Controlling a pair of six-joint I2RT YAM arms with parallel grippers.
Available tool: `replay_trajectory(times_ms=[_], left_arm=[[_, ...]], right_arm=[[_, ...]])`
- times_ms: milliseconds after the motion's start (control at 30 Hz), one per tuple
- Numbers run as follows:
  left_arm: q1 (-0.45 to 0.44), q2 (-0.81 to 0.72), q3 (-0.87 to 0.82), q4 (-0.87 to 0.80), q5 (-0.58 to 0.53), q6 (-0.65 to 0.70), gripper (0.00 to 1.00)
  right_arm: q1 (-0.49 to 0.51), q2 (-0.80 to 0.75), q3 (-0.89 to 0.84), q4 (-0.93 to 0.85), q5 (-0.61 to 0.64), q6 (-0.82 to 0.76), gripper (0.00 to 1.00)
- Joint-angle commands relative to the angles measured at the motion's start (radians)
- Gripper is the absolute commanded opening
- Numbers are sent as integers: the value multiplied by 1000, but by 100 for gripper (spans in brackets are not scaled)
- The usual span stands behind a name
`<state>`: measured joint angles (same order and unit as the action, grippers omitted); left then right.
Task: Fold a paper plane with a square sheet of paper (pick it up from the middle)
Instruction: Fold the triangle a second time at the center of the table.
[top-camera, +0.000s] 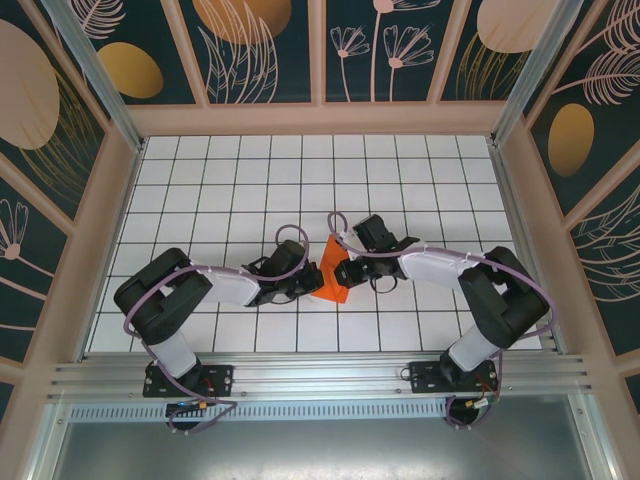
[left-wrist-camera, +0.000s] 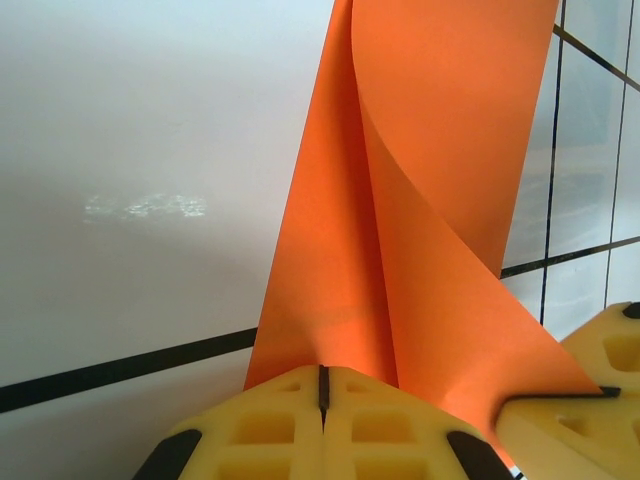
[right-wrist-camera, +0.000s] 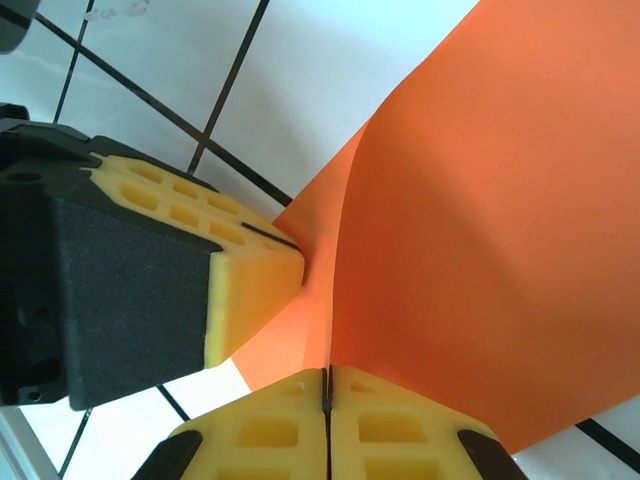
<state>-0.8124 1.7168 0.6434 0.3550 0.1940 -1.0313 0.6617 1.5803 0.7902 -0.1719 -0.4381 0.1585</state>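
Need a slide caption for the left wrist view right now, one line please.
Left gripper pinches the folded orange sheet of paper over the white tiled table, right gripper clamped alongside.

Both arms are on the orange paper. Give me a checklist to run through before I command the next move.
1. Left gripper shut on the thin bright orange sheet of paper: ok.
2. Right gripper shut on the same sheet: ok.
3. The two grips sit side by side, close together: ok.
4. Sheet free of tears where it shows: ok.
5. Sheet flat above the grips: not ok, it curls over.
6. Sheet lifted clear of the white grid-tiled table: cannot tell.
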Motion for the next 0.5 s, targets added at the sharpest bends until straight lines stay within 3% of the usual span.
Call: replay_trajectory(times_ms=[0, 467], left_arm=[[-7, 44, -18, -96, -18, 21, 7], [-8, 55, 10, -145, -34, 47, 7]], right_arm=[[-5, -17, 32, -87, -27, -30, 7], [-6, 35, 101, -143, 36, -84, 9]])
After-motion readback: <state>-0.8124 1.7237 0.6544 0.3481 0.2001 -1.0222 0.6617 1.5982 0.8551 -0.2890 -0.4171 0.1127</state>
